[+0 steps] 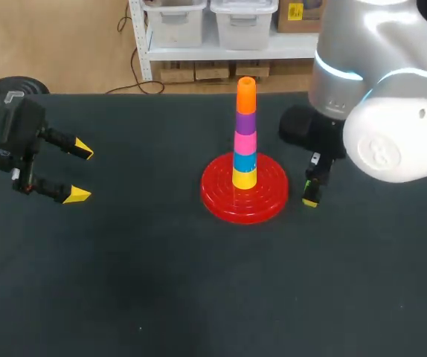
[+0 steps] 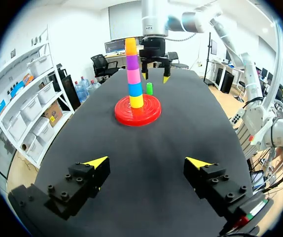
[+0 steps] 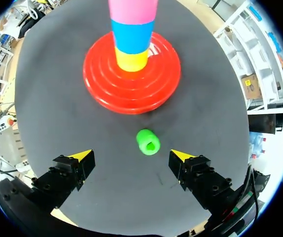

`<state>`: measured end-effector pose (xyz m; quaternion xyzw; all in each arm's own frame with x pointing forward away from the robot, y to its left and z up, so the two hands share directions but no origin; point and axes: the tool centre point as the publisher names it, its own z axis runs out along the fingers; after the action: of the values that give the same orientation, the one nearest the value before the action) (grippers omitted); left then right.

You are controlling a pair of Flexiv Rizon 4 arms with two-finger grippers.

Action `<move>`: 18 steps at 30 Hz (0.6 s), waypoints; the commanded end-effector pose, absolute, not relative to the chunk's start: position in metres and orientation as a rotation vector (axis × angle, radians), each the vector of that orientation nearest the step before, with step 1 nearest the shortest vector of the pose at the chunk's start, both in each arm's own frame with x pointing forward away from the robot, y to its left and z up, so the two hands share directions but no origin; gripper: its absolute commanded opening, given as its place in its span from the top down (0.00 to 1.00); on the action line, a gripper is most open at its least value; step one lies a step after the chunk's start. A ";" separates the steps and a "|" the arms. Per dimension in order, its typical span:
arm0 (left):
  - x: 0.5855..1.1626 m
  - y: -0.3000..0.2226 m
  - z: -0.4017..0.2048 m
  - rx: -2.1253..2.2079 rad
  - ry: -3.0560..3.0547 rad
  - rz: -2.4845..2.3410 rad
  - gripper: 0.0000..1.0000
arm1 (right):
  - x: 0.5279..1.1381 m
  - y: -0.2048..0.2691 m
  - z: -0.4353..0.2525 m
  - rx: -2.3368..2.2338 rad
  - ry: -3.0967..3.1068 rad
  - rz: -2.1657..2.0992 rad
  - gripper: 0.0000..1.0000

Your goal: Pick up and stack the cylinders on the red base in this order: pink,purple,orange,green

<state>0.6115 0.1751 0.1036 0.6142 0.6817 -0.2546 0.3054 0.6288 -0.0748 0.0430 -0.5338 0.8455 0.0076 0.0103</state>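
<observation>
The red base (image 1: 221,199) stands mid-table and carries a tower: yellow, blue, pink (image 1: 245,141), purple (image 1: 245,121) and orange (image 1: 246,93) on top. In the right wrist view the green cylinder (image 3: 148,141) lies on the mat between the base (image 3: 131,79) and my right gripper (image 3: 131,156), just ahead of the open fingers and touching neither. From the left wrist view, the green cylinder (image 2: 150,88) shows beyond the base, below the right gripper (image 2: 155,77). My left gripper (image 1: 79,172) stands open and empty far to the left of the tower.
The right arm's big white joint (image 1: 392,141) hangs over the table right of the base and the right gripper hides most of the green cylinder in the head view. Dark mat (image 1: 161,297) lies bare in front of the base.
</observation>
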 end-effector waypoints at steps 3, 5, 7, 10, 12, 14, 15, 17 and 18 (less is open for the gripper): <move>0.611 0.176 0.102 1.625 1.799 -0.673 0.00 | 0.642 -0.077 0.032 -1.662 2.632 0.035 0.00; 0.611 0.176 0.102 1.625 1.799 -0.673 0.00 | 0.646 -0.076 0.028 -1.671 2.629 0.045 0.00; 0.611 0.176 0.102 1.625 1.799 -0.673 0.00 | 0.649 -0.076 0.026 -1.678 2.628 0.051 0.00; 0.611 0.176 0.102 1.625 1.799 -0.673 0.00 | 0.652 -0.074 0.024 -1.689 2.626 0.059 0.00; 0.611 0.176 0.102 1.625 1.799 -0.673 0.00 | 0.654 -0.073 0.022 -1.706 2.621 0.061 0.00; 0.611 0.176 0.102 1.625 1.799 -0.673 0.00 | 0.654 -0.072 0.021 -1.714 2.619 0.060 0.00; 0.611 0.176 0.102 1.625 1.799 -0.673 0.00 | 0.654 -0.071 0.020 -1.720 2.619 0.064 0.00; 0.611 0.176 0.102 1.625 1.799 -0.673 0.00 | 0.653 -0.070 0.018 -1.725 2.620 0.066 0.00; 0.611 0.176 0.102 1.625 1.799 -0.673 0.00 | 0.653 -0.070 0.017 -1.727 2.621 0.068 0.00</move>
<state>0.6115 0.1751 0.1036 0.6142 0.6817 -0.2546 0.3054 0.6494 -0.0725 0.0190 -0.5497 0.8351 0.0198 0.0051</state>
